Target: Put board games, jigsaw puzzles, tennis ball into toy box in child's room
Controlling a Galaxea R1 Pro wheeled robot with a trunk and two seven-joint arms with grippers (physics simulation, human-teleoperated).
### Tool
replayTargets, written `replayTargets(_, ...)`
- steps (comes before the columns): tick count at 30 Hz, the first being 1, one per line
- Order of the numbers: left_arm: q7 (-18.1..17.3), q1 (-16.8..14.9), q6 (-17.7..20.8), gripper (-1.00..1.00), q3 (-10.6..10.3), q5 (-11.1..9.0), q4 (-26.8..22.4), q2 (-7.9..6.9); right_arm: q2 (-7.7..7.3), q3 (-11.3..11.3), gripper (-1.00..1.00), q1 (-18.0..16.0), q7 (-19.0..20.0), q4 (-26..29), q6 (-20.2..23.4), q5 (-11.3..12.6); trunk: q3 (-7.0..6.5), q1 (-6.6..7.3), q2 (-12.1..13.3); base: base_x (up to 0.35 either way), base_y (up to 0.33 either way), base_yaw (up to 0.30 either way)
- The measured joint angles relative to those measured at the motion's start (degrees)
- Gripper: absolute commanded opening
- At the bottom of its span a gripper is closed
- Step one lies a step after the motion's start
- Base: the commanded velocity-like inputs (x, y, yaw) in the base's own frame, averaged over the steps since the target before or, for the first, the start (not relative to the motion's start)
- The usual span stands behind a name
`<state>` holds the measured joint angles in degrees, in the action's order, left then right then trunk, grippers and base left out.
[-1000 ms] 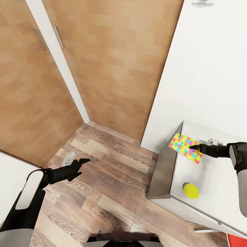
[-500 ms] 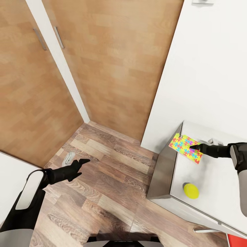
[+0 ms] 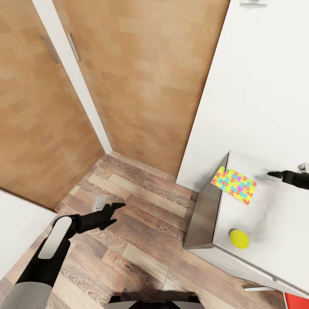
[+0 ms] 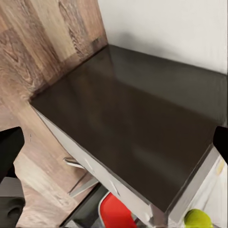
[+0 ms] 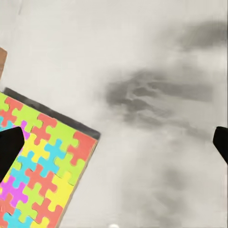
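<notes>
One jigsaw puzzle (image 3: pixel 234 184) lies flat near the left corner of the table's white top (image 3: pixel 274 223); it is also in the right wrist view as a jigsaw puzzle (image 5: pixel 42 166). The tennis ball (image 3: pixel 239 238) rests nearer the front edge and peeks past the table's dark side as a tennis ball (image 4: pixel 198 219). My right gripper (image 3: pixel 274 174) hovers open over bare tabletop to the right of the puzzle, holding nothing. My left gripper (image 3: pixel 114 213) is open and empty over the floor, left of the table. The toy box and the bed are out of view.
Wood-panelled doors (image 3: pixel 141 77) and a white wall (image 3: pixel 266 86) close off the corner behind the table. Wood-plank floor (image 3: pixel 141 231) lies between me and the table's dark side (image 3: pixel 201 214). A red object (image 3: pixel 296 301) sits under the table's front, below a drawer handle (image 3: pixel 253 288).
My right gripper has drawn back to the right, off the puzzle's edge; the puzzle stayed put. My left arm has swung to the right.
</notes>
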<state>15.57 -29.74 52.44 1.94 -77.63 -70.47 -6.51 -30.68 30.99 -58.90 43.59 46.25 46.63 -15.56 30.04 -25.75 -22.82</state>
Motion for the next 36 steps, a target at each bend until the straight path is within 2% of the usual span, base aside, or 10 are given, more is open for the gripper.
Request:
replayTargets(3, -6.7, -1.4, -2.6, 1.00, -3.0, 2.1, 3.7, 0.32, 0.17, 1.3, 1.00, 3.2, 0.7, 6.4, 0.0, 0.1, 0.00, 0.00, 0.0, 0.000, 0.000, 0.000)
replayTargets(4, -6.8, -1.5, -2.7, 1.00, -3.1, 2.2, 3.8, 0.32, 0.18, 1.3, 1.00, 3.2, 0.7, 6.5, 0.0, 0.1, 0.00, 0.00, 0.0, 0.000, 0.000, 0.000)
replayTargets(8, -18.9, -4.6, -9.3, 1.00, -8.6, 6.3, 11.8, 1.57, 1.41, 3.7, 1.00, 12.1, 1.6, 20.7, 0.7, 0.4, 0.01, 0.00, 0.0, 0.000, 0.000, 0.000)
replayTargets(9, -19.1, -4.7, -9.3, 1.00, -8.6, 6.4, 11.9, 1.58, 1.43, 3.7, 1.00, 12.2, 1.6, 20.8, 0.8, 0.4, 0.01, 0.00, 0.0, 0.000, 0.000, 0.000)
replayTargets(11, -21.8, -5.3, -11.0, 1.00, -9.9, 7.6, 13.6, 2.40, 1.90, 4.2, 1.00, 14.4, 1.8, 24.3, 1.3, 0.6, 0.01, 0.00, 0.0, 0.000, 0.000, 0.000)
replayTargets(13, -25.5, -6.3, -14.1, 1.00, -12.0, 10.0, 16.5, 4.36, 3.24, 5.0, 1.00, 18.1, 2.0, 30.6, 2.7, 1.1, 0.01, 0.00, 0.0, 0.000, 0.000, 0.000)
replayTargets(14, -25.5, -6.4, -14.2, 1.00, -12.1, 10.1, 16.5, 4.40, 3.27, 5.0, 1.00, 18.2, 2.0, 30.7, 2.7, 1.0, 0.01, 0.00, 0.0, 0.000, 0.000, 0.000)
replayTargets(17, -28.9, -7.3, -18.0, 1.00, -14.2, 13.7, 18.7, 6.69, 5.82, 6.4, 1.00, 22.1, 2.4, 38.0, 5.0, 2.0, 0.01, 0.00, 0.0, 0.000, 0.000, 0.000)
replayTargets(22, -31.0, -7.8, -20.0, 1.00, -15.4, 15.9, 19.7, 8.13, 7.74, 8.0, 1.00, 24.3, 3.7, 42.0, 7.3, 2.8, 0.01, 0.00, 0.0, 0.013, 0.032, 0.000)
replayTargets(36, -38.2, -8.2, -21.8, 1.00, -16.7, 19.2, 20.6, 8.97, 9.78, 9.1, 1.00, 26.3, 8.8, 45.6, 11.6, 3.6, -0.15, 0.00, 0.0, 0.091, 0.113, -0.051)
